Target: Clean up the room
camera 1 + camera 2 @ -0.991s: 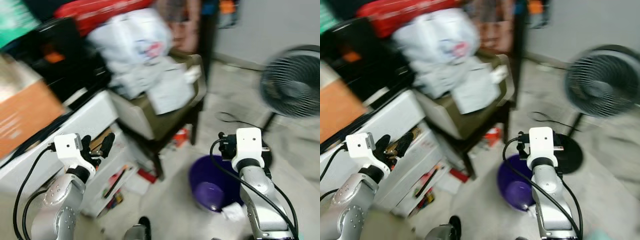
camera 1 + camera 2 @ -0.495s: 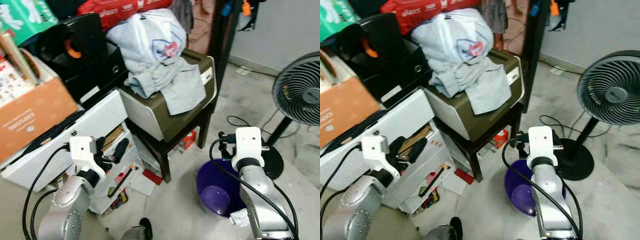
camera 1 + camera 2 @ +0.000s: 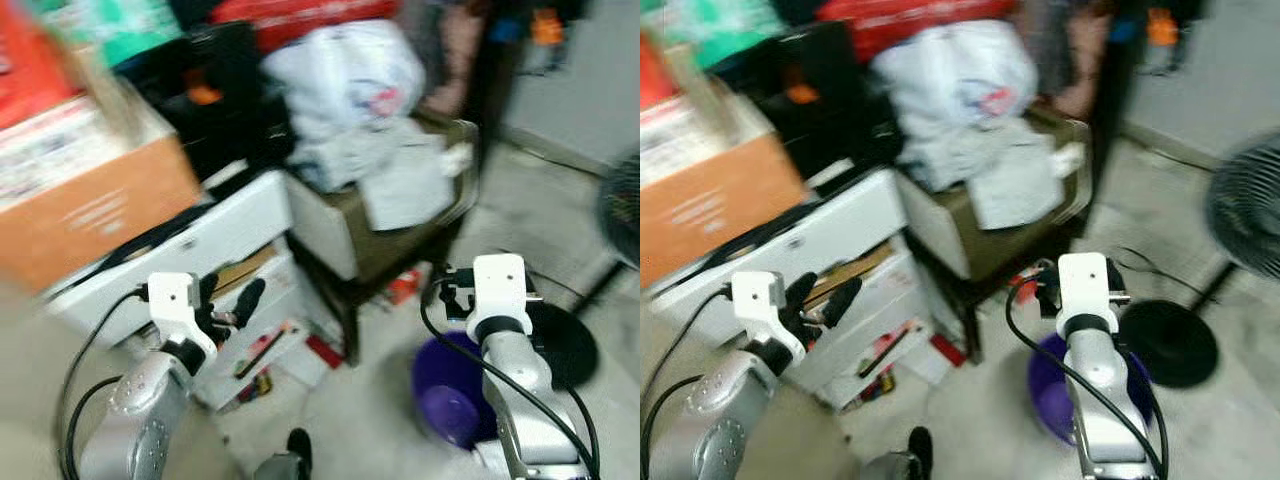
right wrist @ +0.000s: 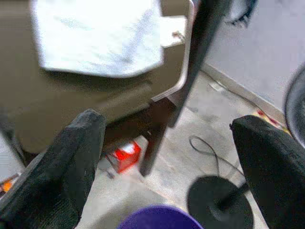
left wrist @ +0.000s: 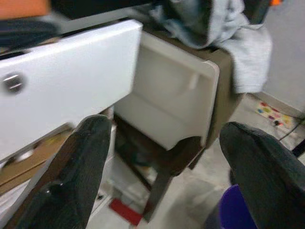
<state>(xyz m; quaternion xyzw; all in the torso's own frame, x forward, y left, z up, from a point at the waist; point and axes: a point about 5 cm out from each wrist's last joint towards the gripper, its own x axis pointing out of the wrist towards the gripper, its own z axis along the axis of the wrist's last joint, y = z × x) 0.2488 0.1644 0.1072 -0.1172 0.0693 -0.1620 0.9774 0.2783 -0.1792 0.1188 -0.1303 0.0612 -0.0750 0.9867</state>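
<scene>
My left gripper [image 3: 232, 290] is held up in front of the white drawer unit [image 3: 180, 245], open, with nothing between its fingers [image 5: 81, 167]. My right gripper [image 4: 167, 121] hangs above the purple bucket [image 3: 450, 400], also open and holding nothing. Ahead, an olive box [image 3: 340, 225] sits on a dark stool and carries a grey cloth [image 3: 400, 175] and a white plastic bag [image 3: 345, 75]. A small red box [image 4: 123, 155] lies on the floor under the stool. Both eye views are blurred.
A cardboard box [image 3: 90, 205] and black cases [image 3: 215, 90] are stacked on the drawer unit at the left. Loose red items [image 3: 325, 350] lie on the floor by the open lower drawer. A fan's black base [image 3: 570, 345] and cable stand at the right.
The whole picture has shifted right and blurred, so the camera has turned left. Both arms have moved and both grippers stay open.
</scene>
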